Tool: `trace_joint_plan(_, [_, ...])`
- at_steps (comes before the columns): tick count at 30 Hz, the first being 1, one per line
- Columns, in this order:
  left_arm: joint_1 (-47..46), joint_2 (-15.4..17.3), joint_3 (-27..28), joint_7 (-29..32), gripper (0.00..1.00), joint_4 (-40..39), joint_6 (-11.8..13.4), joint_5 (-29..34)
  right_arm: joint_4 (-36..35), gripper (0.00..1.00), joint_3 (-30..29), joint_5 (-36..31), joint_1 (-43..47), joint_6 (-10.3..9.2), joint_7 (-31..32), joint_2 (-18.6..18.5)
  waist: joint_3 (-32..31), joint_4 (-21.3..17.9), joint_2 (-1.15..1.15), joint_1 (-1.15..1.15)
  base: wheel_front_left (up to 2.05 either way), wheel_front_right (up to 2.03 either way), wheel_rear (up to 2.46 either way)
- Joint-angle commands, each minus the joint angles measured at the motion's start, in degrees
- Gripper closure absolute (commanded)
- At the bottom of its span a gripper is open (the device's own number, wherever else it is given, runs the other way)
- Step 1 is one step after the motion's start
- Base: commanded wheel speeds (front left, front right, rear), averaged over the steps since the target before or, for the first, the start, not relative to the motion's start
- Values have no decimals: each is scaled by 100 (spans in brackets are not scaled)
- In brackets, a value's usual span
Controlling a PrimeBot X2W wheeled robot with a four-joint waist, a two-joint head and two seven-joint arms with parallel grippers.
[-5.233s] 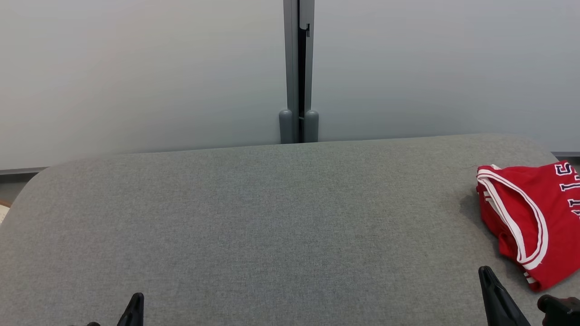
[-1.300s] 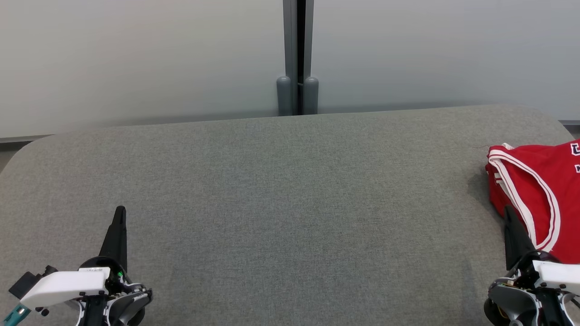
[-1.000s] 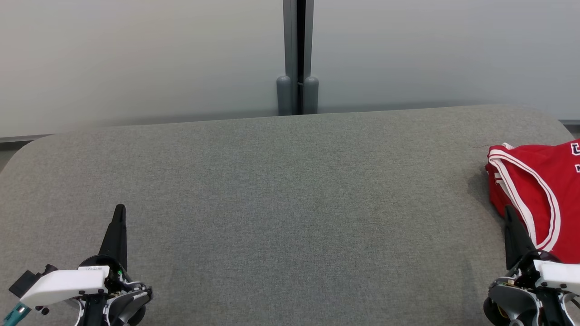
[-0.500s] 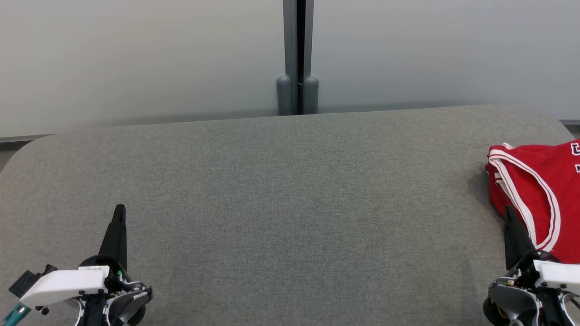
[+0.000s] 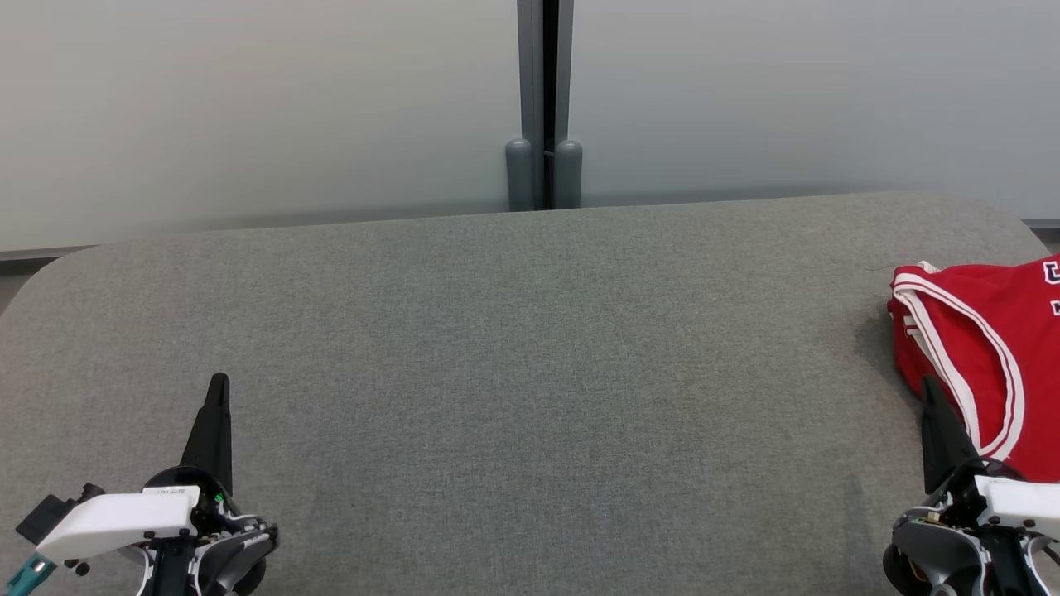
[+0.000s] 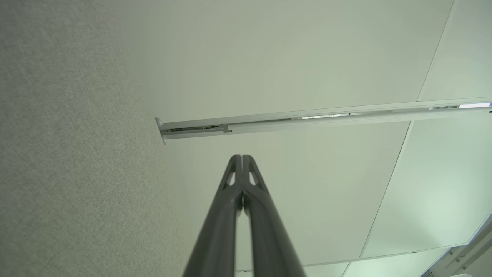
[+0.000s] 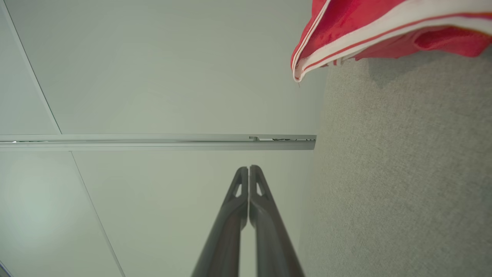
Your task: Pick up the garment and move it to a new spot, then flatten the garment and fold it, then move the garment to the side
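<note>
Red knit with white banding, the garment (image 5: 981, 356) lies bunched at the far right end of the table (image 5: 513, 348). Its right part is cut off by the picture's edge, so the dark lettering there cannot be read. The table is covered in grey woven cloth and has rounded corners. The left pincer (image 5: 218, 389) rests low at the near left and the right pincer (image 5: 929, 393) at the near right, its tip just beside the garment's trimmed hem, not touching it. Both pincers are long, dark and tapered, pressed closed with tips meeting and nothing between. Behind stand smooth pale panels (image 5: 248, 108) joined by a grey post (image 5: 544, 99).
</note>
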Motion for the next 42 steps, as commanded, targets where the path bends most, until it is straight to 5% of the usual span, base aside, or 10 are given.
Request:
trace_joint_plan(1, [-52, 12, 22, 16, 100, 5, -23, -3, 11, 100, -22, -18, -61, 0, 25, -13, 0, 0, 0, 0, 0, 0, 0])
trace_joint_plan(42, [-53, 10, 26, 21, 100, 4, -23, 2, 13, 100, -56, -54, -67, 0, 57, 15, 0, 0, 0, 0, 0, 0, 0])
